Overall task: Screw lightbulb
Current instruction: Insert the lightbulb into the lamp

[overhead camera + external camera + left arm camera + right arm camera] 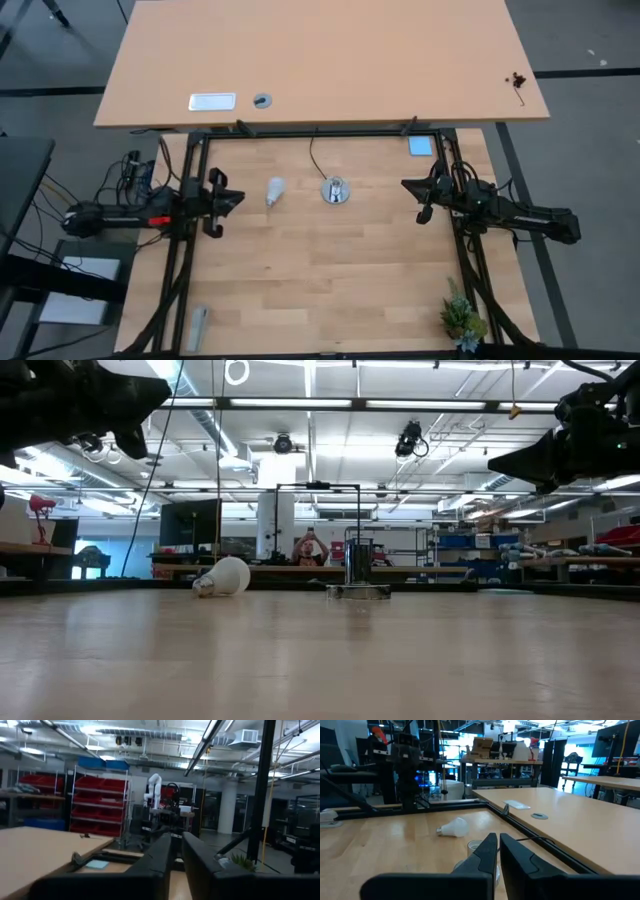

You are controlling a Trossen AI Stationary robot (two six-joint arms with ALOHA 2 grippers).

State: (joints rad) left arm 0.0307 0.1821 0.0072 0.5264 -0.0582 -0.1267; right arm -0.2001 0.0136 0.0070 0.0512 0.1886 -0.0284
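Observation:
The white lightbulb (pixel 274 190) lies on its side on the wooden table, left of the round silvery socket base (pixel 335 191) with its thin black cord. It also shows in the low view (pixel 225 576) and the right wrist view (pixel 452 827). My left gripper (pixel 236 199) hovers at the table's left, slightly open and empty, left of the bulb. My right gripper (pixel 410 187) hovers at the right, shut and empty, right of the socket base (pixel 477 847).
A black frame (pixel 320 132) borders the table's far edge, with a larger desk (pixel 320 60) beyond it. A small green plant (pixel 463 318) stands at the near right corner, and a grey object (pixel 198 326) lies near the near left. A blue pad (pixel 420 146) sits at the far right.

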